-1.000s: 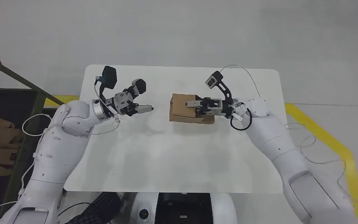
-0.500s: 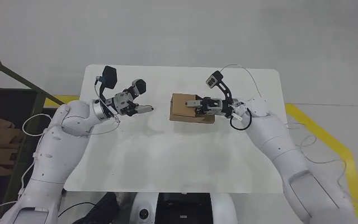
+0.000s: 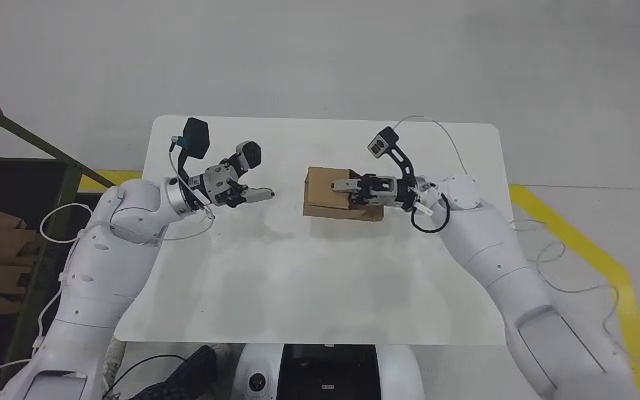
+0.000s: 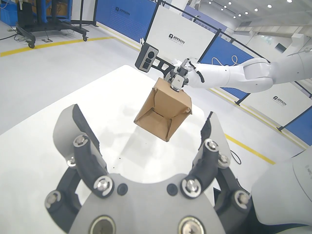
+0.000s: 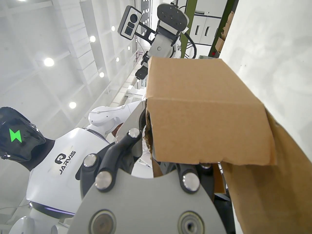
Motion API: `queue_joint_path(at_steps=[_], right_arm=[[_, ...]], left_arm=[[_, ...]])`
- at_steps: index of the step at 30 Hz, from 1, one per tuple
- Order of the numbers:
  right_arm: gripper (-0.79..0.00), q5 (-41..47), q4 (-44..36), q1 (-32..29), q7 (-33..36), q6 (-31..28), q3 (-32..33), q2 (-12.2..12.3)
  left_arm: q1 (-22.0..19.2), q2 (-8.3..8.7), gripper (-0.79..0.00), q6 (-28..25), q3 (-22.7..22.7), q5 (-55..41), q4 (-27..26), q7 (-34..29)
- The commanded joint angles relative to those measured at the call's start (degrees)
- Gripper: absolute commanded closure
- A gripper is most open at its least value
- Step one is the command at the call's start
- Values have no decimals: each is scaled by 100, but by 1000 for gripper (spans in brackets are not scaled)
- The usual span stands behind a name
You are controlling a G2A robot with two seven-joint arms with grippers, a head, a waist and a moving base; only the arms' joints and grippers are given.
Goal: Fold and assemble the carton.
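Note:
A brown carton (image 3: 328, 192) sits over the middle of the white table (image 3: 300, 280). My right gripper (image 3: 350, 186) is shut on its wall at the side away from the left arm. In the left wrist view the carton (image 4: 168, 108) appears raised off the table, its open end with folded-in flaps facing my left gripper (image 4: 141, 112), and the right gripper (image 4: 176, 83) clamps its far top edge. My left gripper (image 3: 262, 194) stands open and empty, a short gap from the carton. In the right wrist view the carton (image 5: 202, 113) hides one finger of the right gripper (image 5: 151, 132).
The table's far edge (image 3: 320, 120) and near edge (image 3: 300, 340) bound the work area. A yellow floor line (image 3: 560, 215) runs beside the table, and a dark rack (image 3: 30, 200) stands at the other side.

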Motion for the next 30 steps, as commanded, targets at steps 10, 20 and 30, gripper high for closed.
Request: queue_joint_path(at_steps=[10, 20, 30], right_arm=[[0, -95, -19, -125, 39, 342, 368, 102], [0, -135, -36, -186, 263, 340, 306, 26], [0, -289, 62, -114, 217, 123, 212, -87]], left_arm=[[-330, 143, -785, -127, 721, 1215, 87, 460], [-729, 501, -785, -127, 1822, 3522, 297, 3082], [-1539, 723, -785, -127, 3179, 5816, 1399, 6252]])
